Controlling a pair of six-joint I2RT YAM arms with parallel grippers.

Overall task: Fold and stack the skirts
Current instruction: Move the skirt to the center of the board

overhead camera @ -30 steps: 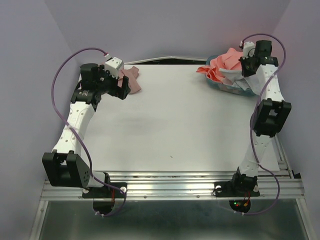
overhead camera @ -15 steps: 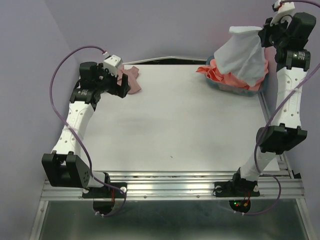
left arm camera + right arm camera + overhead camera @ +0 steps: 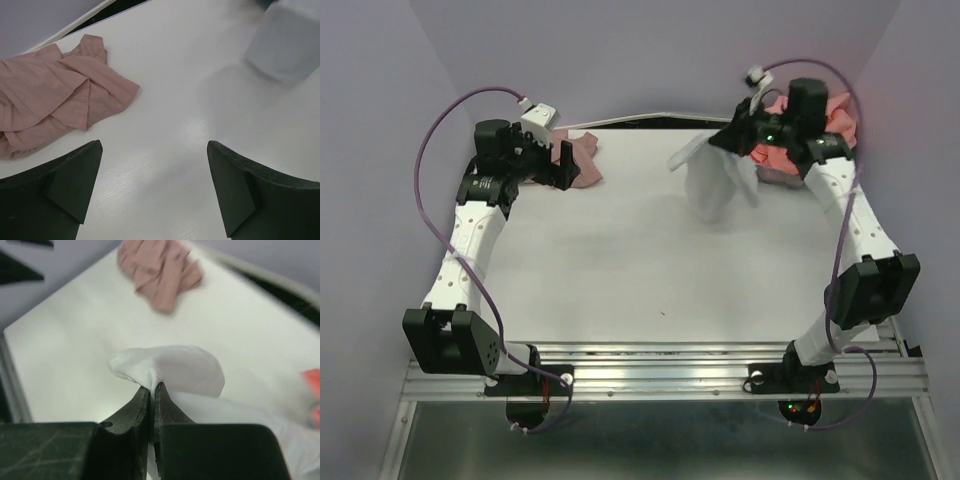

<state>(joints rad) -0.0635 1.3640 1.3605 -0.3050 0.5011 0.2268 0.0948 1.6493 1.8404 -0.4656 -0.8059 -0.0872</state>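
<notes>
Right gripper (image 3: 152, 389) pinches the pale white-blue soft skirt (image 3: 710, 182), which hangs over the white table's (image 3: 620, 270) far right part. Left gripper (image 3: 152, 150) gapes wide near the crumpled mauve-pink pleated skirt (image 3: 55, 95) at the far left edge.

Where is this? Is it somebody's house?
Probably not: it looks like a robot test booth. Plain lilac walls box in a white table, and two robot arms are bolted to a metal rail.
</notes>
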